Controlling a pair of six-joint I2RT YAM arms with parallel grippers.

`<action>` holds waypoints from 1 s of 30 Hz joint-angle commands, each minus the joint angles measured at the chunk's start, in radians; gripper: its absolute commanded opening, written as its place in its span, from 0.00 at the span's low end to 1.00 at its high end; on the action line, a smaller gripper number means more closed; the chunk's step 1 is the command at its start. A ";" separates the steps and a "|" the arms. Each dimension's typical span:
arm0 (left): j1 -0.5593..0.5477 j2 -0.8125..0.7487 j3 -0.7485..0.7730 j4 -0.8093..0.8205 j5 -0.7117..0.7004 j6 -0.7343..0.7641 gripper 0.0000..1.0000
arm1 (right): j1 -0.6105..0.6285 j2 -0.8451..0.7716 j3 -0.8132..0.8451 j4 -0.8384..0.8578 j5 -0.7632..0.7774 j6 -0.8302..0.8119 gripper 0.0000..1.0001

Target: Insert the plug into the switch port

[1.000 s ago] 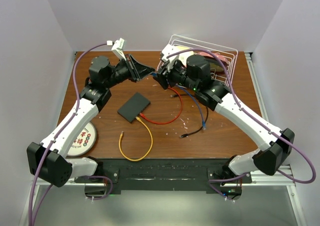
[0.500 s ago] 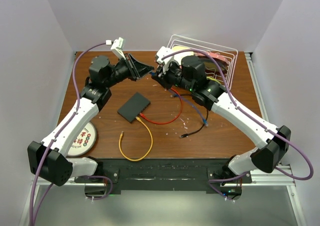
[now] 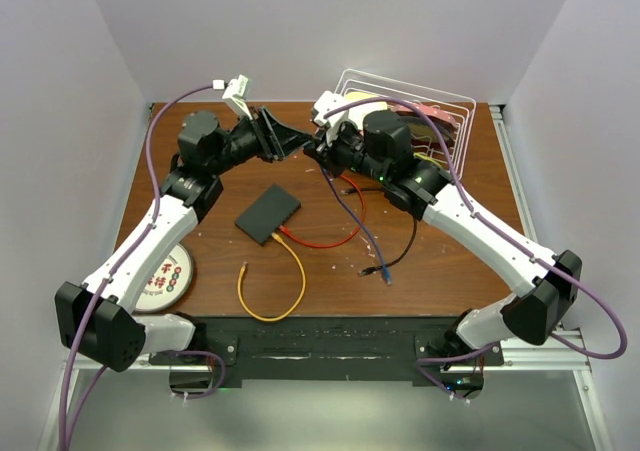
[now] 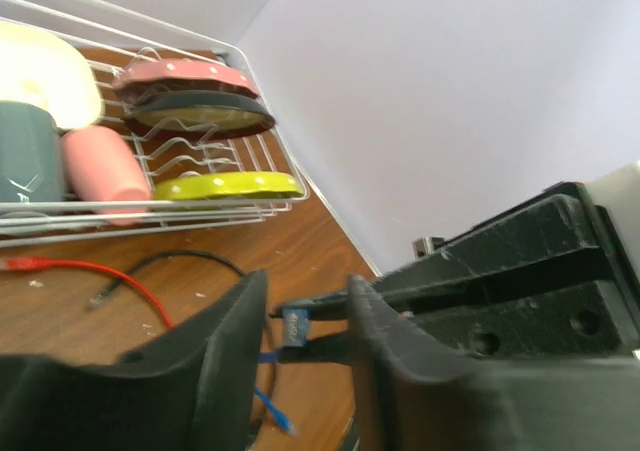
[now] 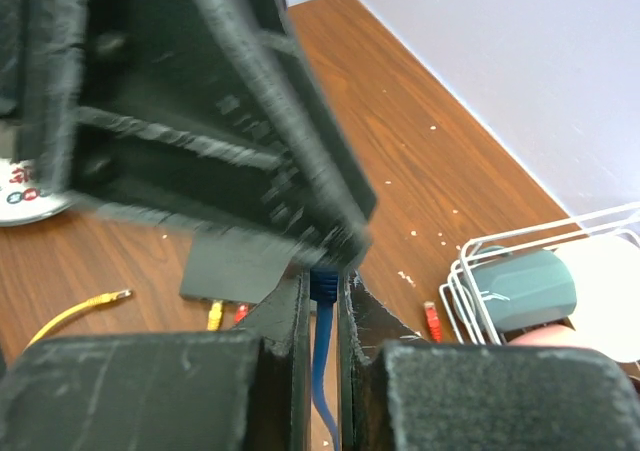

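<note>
Plug (image 4: 293, 326) in right claw (image 5: 322, 283), between the left claw's (image 4: 305, 289) fingers.

The switch (image 3: 268, 214) was seen in matte black on a table (image 3: 450, 271) of brown wood grain. Four cables were told apart by colour: a blue cable (image 5: 323, 361), a red cable (image 3: 320, 244), a yellow cable (image 3: 270, 318) and a black cable (image 3: 408, 246). In the white wire basket (image 3: 466, 111), a pink plate (image 4: 185, 74) and a lime plate (image 4: 230, 184) were patterned with white dots, and a pale pink cup (image 4: 100, 166) was noted.
</note>
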 commanded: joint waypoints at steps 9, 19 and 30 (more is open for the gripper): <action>0.141 -0.009 -0.064 0.071 0.039 0.004 0.84 | -0.013 -0.012 -0.002 0.036 0.034 -0.015 0.00; 0.252 0.038 -0.170 0.078 -0.104 0.065 0.86 | -0.015 0.065 -0.022 0.030 0.000 -0.002 0.00; 0.322 0.193 -0.285 0.117 -0.174 0.130 0.87 | -0.015 0.178 -0.104 0.115 -0.054 0.087 0.00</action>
